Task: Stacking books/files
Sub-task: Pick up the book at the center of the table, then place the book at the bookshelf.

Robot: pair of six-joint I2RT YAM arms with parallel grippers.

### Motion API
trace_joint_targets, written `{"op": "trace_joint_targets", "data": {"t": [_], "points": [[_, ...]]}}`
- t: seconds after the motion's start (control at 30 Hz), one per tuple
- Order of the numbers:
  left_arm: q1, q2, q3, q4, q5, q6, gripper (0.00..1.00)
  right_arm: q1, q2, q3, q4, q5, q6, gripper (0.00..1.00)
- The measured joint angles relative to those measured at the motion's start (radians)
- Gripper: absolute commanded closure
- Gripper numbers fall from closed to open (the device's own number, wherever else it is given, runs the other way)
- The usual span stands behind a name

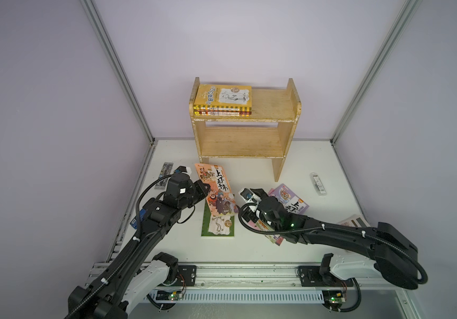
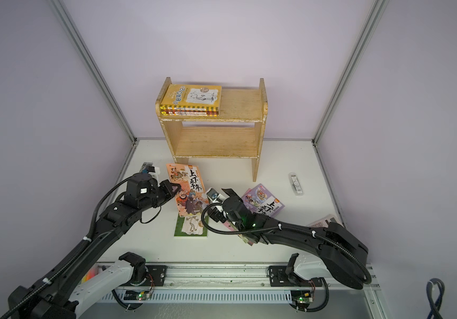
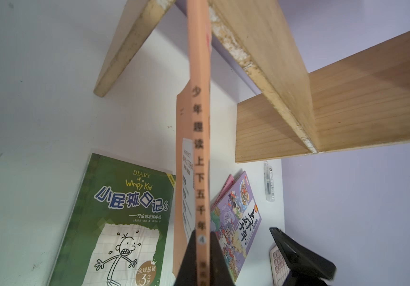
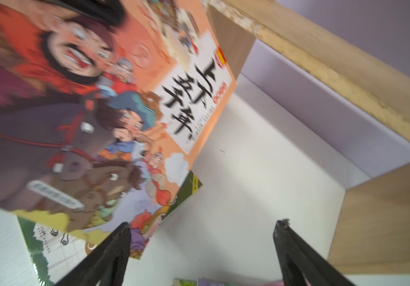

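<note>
My left gripper (image 1: 203, 189) (image 3: 200, 241) is shut on the spine edge of a thin orange cartoon book (image 1: 216, 190) (image 3: 200, 148), holding it tilted up off the table. Under that book lies a green book with a stick-boy sketch (image 1: 217, 225) (image 3: 124, 210). My right gripper (image 1: 250, 204) (image 4: 203, 225) stands open just right of the orange book's (image 4: 100, 111) near corner, with nothing between its fingers. A purple cartoon book (image 1: 290, 200) (image 3: 236, 222) lies beside it on a pink one, partly hidden by the right arm. A yellow book (image 1: 223, 99) tops a small stack on the shelf.
The wooden two-tier shelf (image 1: 271, 103) stands at the back of the white table. A pen pack (image 1: 318, 184) lies right of the shelf, another pack (image 1: 165, 171) behind the left wrist. A pinkish calculator (image 1: 352, 222) shows past the right arm.
</note>
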Motion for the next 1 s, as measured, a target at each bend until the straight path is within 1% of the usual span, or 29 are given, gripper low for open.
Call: {"op": "trace_joint_targets", "data": {"t": [0.1,0.2,0.33,0.47,0.63,0.8,1.0], "points": [[-0.010,-0.070,0.000,-0.019,-0.011,0.005,1.00,-0.076,-0.053,-0.047,-0.036,0.002,0.108,0.11],[-0.024,-0.106,0.014,-0.025,-0.024,0.008,1.00,-0.132,-0.109,-0.079,-0.065,0.014,0.188,0.12],[-0.043,-0.130,0.048,-0.013,-0.020,0.016,1.00,-0.164,-0.168,-0.106,-0.096,0.030,0.245,0.12],[-0.047,-0.126,0.085,0.034,0.007,0.019,1.00,-0.174,-0.200,-0.125,-0.115,0.051,0.272,0.12],[-0.048,-0.059,0.128,0.145,0.041,0.014,1.00,-0.177,-0.202,-0.127,-0.114,0.053,0.280,0.12],[-0.050,0.068,0.185,0.278,0.085,-0.005,1.00,-0.178,-0.196,-0.127,-0.104,0.052,0.279,0.13],[-0.054,0.215,0.265,0.382,0.106,-0.028,1.00,-0.178,-0.196,-0.125,-0.098,0.053,0.274,0.13]]}}
